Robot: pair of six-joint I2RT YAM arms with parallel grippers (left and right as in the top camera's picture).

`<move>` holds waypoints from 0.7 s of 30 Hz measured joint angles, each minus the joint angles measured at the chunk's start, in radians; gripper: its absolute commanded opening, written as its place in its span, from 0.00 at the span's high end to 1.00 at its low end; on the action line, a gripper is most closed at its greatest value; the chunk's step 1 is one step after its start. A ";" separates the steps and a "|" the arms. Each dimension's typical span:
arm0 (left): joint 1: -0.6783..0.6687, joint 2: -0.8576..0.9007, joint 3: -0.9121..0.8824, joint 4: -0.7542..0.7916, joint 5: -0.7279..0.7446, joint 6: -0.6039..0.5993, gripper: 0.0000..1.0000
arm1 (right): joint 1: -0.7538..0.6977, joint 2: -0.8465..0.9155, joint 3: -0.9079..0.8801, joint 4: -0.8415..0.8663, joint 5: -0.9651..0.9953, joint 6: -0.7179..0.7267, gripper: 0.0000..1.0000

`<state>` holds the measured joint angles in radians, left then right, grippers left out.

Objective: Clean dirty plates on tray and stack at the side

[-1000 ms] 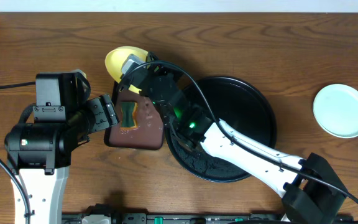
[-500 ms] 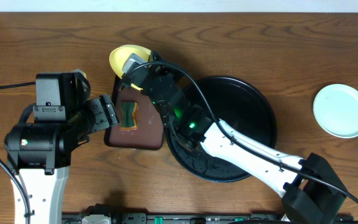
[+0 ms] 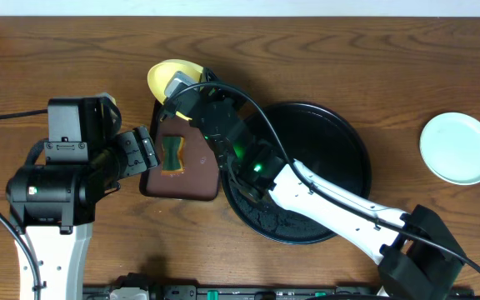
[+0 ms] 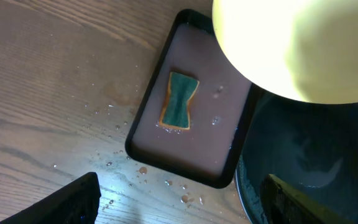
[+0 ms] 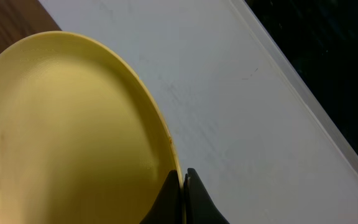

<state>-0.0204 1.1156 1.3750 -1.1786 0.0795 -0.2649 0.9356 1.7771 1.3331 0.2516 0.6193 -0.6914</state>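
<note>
My right gripper [image 5: 183, 180] is shut on the rim of the pale yellow plate [image 3: 170, 77] and holds it tilted, above the far end of the brown rectangular tray. The plate fills the left of the right wrist view [image 5: 67, 130] and hangs blurred at the top of the left wrist view [image 4: 297, 50]. The large black round tray [image 3: 323, 167] sits mid-table with no plate visible on it. A mint-white plate [image 3: 457, 147] lies on the table at the far right. My left gripper [image 4: 179, 199] is open, over the wet table near the brown tray's near edge.
A small dark-brown rectangular tray [image 3: 202, 179] with a green and yellow sponge [image 3: 172, 153] in shallow water lies left of the black tray. Water drops speckle the wood [image 4: 104, 162] near it. The right arm reaches across the black tray.
The right gripper has moved the yellow plate slightly over the last second. The left arm has not moved.
</note>
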 measured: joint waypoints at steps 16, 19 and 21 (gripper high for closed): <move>0.000 0.000 0.000 0.000 0.000 0.000 0.17 | -0.001 0.002 0.010 -0.126 0.016 0.074 0.99; 0.000 0.000 0.000 0.000 0.000 0.000 0.17 | 0.000 -0.001 0.012 -0.179 -0.021 0.051 0.99; 0.000 0.000 0.000 0.000 0.000 0.000 0.17 | 0.000 0.000 0.011 -0.149 0.006 0.061 0.99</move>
<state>-0.0204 1.1160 1.3750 -1.1786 0.0795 -0.2649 0.9356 1.7771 1.3441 0.1028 0.6254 -0.6300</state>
